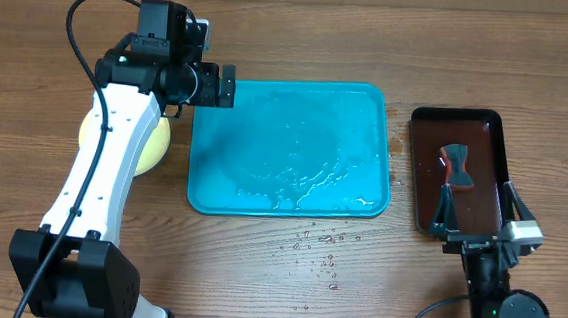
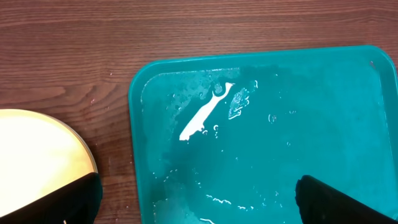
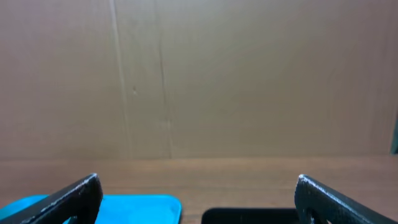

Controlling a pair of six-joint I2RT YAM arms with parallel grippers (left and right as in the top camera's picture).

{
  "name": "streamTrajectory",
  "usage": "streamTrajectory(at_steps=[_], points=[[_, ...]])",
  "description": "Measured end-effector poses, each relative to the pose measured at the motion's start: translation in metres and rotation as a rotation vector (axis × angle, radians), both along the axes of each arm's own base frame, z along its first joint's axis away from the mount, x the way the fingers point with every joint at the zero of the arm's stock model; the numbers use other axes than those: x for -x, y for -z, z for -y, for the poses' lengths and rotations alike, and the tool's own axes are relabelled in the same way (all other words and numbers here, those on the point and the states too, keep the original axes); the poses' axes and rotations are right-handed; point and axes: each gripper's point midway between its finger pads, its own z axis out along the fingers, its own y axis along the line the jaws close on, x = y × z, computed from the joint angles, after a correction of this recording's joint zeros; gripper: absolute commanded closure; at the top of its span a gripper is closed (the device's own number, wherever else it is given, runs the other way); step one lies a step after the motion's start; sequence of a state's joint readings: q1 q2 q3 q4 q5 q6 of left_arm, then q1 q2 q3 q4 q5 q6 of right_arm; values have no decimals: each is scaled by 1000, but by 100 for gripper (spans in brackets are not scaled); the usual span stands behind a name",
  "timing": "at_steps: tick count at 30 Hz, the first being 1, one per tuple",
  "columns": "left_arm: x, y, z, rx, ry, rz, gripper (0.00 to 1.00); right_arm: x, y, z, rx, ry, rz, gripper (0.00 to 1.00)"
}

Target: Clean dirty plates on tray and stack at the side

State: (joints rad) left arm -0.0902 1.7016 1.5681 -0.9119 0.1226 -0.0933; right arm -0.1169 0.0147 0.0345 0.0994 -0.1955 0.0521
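A round, shallow, pale yellow plastic plate is seen on the wooden bench just beside the left short edge of the large turquoise rectangular plastic tray. It is largely covered by the white left arm, so whether other plates lie under it cannot be told. No plate is found on the tray; only pooled water and streaks are seen on its floor, and droplets are scattered on the bench in front of it.

The left pincer is held over the tray's far left corner, jaws fully spread and nothing gripped. The right pincer hangs equally wide and empty over the near end of a narrow dark brown-black tray, in which a red-and-black tool of uncertain kind is laid.

The cleaning and stacking are judged to be finished, or nearly so. If so, only withdrawal is called for: the left arm should be lifted straight up, so that the plate beneath is not nudged.
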Motion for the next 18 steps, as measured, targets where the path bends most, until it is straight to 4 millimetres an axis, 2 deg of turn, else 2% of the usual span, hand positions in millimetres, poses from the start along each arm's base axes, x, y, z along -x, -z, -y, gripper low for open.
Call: streamTrajectory(at_steps=[2, 5, 9, 18], points=[[0, 0, 0, 0, 0, 0, 0, -2, 13, 1, -5, 2, -37, 0], [0, 0, 0, 0, 0, 0, 0, -3, 14, 1, -5, 3, -42, 0], [0, 0, 0, 0, 0, 0, 0, -4, 46, -1, -20, -7, -174, 0], [0, 0, 0, 0, 0, 0, 0, -4, 48, -5, -19, -25, -180, 0]])
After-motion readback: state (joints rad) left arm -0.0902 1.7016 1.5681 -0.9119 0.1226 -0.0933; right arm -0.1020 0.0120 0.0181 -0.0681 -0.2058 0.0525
